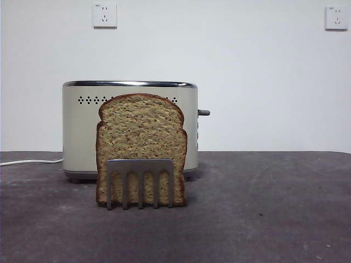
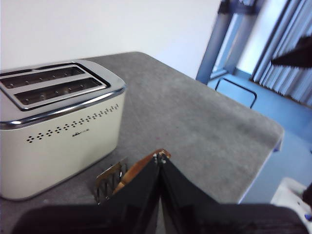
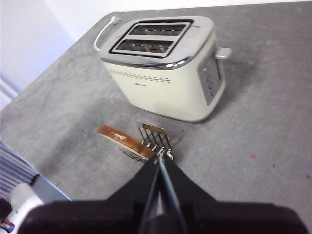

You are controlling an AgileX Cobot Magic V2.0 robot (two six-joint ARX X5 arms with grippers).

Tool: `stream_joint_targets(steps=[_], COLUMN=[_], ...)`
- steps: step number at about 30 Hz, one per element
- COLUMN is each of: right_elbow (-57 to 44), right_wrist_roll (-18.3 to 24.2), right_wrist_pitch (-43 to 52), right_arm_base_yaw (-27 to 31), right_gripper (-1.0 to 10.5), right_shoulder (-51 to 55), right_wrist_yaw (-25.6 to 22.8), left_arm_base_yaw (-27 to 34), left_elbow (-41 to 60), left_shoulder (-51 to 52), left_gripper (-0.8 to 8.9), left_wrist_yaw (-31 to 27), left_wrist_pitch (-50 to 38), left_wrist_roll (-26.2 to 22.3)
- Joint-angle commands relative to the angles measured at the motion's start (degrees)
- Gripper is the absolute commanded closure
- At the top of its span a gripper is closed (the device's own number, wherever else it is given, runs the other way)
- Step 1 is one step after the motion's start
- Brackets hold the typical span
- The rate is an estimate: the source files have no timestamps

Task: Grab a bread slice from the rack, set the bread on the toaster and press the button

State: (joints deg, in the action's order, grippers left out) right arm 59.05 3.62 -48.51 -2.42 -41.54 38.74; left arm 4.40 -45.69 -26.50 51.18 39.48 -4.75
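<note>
Scanning the front view left to right: a white power cord (image 1: 27, 162) enters at 9 o'clock and runs behind the boxy cream-white toaster with chrome top rim (image 1: 77, 131). Both slots are empty in the wrist views. Directly in front of the toaster, the large brown wholegrain slice of bread with a domed top (image 1: 141, 131) stands upright, propped in the small grey metal toast rack with five downward prongs (image 1: 141, 166); the rack's bar crosses only the slice's lower part. At 3 o'clock from the toaster's upper body, the small dark grey lever button (image 1: 204, 112) sticks out from the narrow side. The dark grey table (image 1: 274, 208) carries all of it.

Neither arm shows in the front view. Left gripper (image 2: 159, 158) hangs above the scene with jaws pressed together, holding nothing; right gripper (image 3: 162, 157) likewise, jaws closed and empty.

Judgement: the slice is probably light, soft and crumbly, its crust stiffer than the crumb. Best grip looks like the exposed domed upper edge at 12 o'clock, pinched across its thin faces, lifting straight up clear of the prongs. Too firm a squeeze may dent it.
</note>
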Motion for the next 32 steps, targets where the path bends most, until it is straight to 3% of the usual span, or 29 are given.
stream_joint_targets(steps=[1,4,6,8,9,20,32], right_elbow=[0.20,0.20,0.20,0.20,0.20,0.20,0.20], right_wrist_roll=[2.29,2.36,2.45,2.47,2.47,2.47,2.49], right_wrist_pitch=[-0.26,-0.52,-0.66,-0.70,-0.72,-0.76,-0.83], right_arm_base_yaw=[-0.66,-0.76,-0.76,-0.76,-0.76,-0.76,-0.76], right_gripper=[9.6,9.6,9.6,9.6,9.6,9.6,9.6], right_shoulder=[-0.22,-0.33,-0.35,-0.35,-0.35,-1.46,-2.29], right_wrist_yaw=[0.04,-0.09,-0.09,-0.09,-0.09,-0.04,-0.04], left_arm_base_yaw=[-0.68,-0.98,-1.14,-1.38,-1.57,-7.43,-24.61], left_elbow=[-0.46,-0.55,-0.55,-0.55,-0.57,-7.08,-20.44], left_shoulder=[-0.11,-0.11,-0.11,-0.11,-0.11,-5.86,-24.39], left_gripper=[8.21,7.77,5.27,2.09,1.51,1.49,1.49], left_wrist_yaw=[-0.26,-0.31,-1.11,-2.78,-3.15,-3.82,-20.09], left_wrist_pitch=[0.09,-0.02,-0.04,-0.04,-0.04,0.50,8.79], left_wrist_roll=[-3.37,-4.13,-4.15,-4.15,-4.15,-9.20,-22.12])
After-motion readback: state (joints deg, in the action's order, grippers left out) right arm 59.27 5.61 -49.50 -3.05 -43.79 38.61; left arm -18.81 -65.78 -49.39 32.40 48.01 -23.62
